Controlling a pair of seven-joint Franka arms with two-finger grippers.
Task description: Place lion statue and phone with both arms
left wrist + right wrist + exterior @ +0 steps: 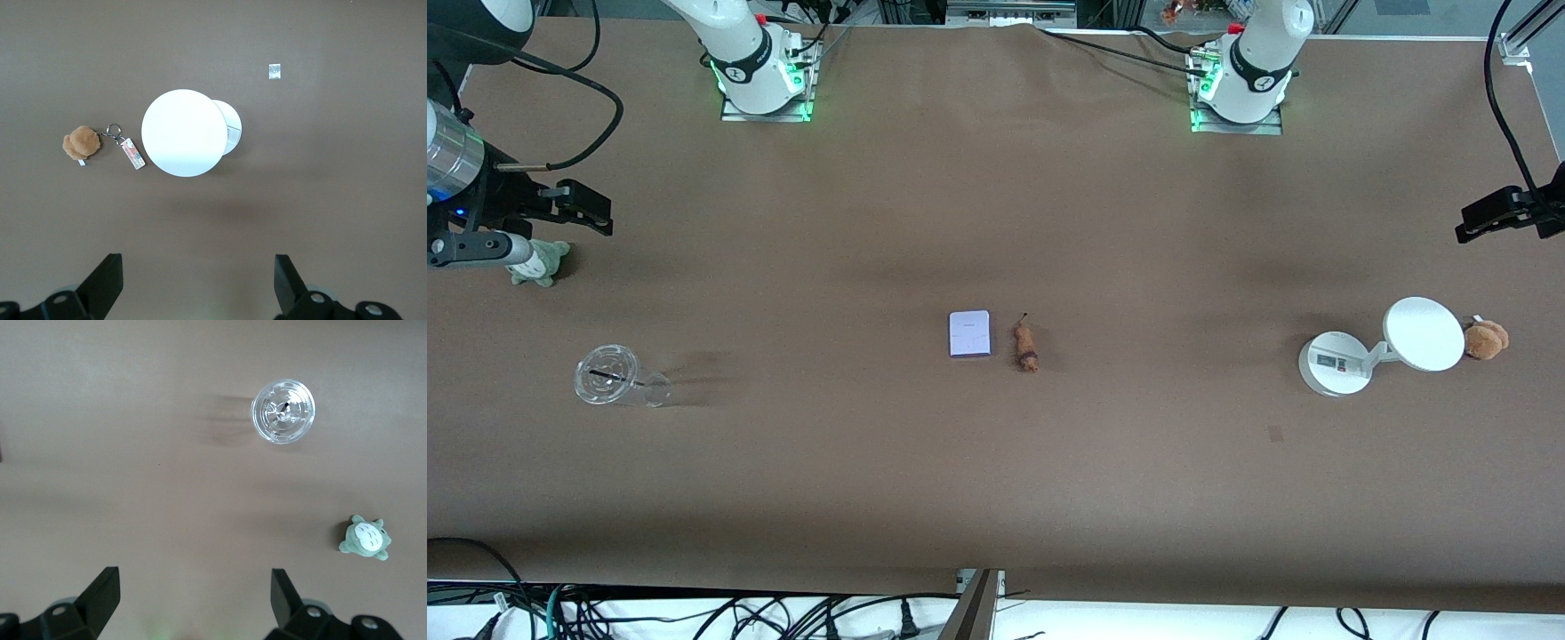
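Note:
The phone [969, 334], a pale lavender-white slab, lies flat at the middle of the table. The lion statue [1026, 346], a tiny orange-brown figurine with a dark band, lies right beside it toward the left arm's end. Only a sliver of one shows in the wrist views. My left gripper [1483, 218] is open and empty, up over the left arm's end of the table, above the white stand; its fingers [107, 277] frame bare table. My right gripper [587, 209] is open and empty over the right arm's end, by the green plush; its fingers [103, 590] also frame bare table.
A white round-based stand with disc [1423, 333] [183, 133] and a fluffy brown plush [1487, 340] [80, 143] with a key tag sit at the left arm's end. A clear cup [609, 376] [282, 412] and a green plush [541, 262] [363, 539] sit at the right arm's end.

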